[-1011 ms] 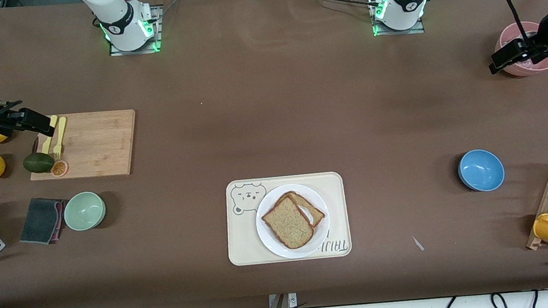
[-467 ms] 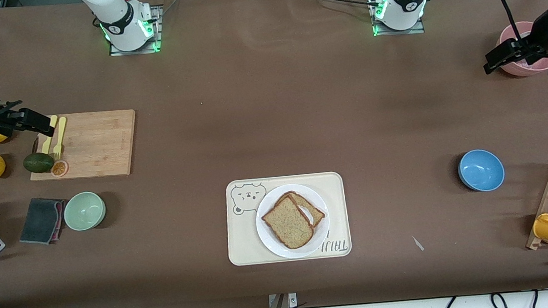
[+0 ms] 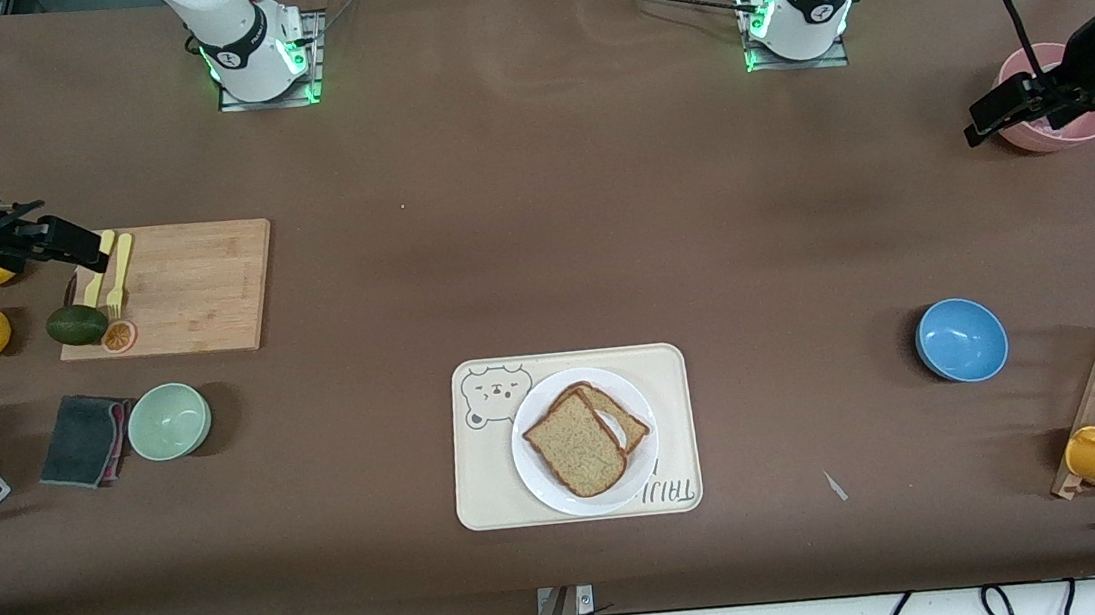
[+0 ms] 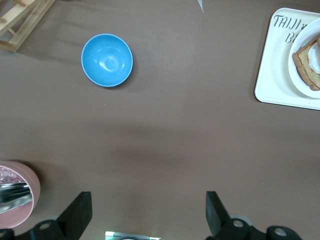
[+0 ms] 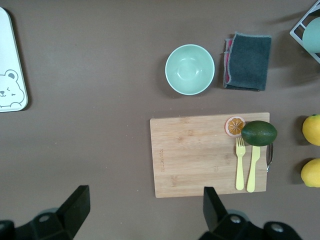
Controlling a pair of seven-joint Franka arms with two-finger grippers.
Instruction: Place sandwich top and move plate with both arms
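resting on the round white plate [image 3: 535, 474], speckled sandwich top [image 3: 574, 444]; both jaws released.

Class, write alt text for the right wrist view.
The right claw hangs open over brown table, above a wooden cutting board holding an avocado, fork and knife; a green bowl sits nearby.

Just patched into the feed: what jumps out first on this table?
Nearest the front camera, the sandwich top lies askew over another slice on the plate, which sits on the bear-printed tray. Both grippers hang open at the table's ends: left gripper by the pink bowl, right gripper over the cutting board.
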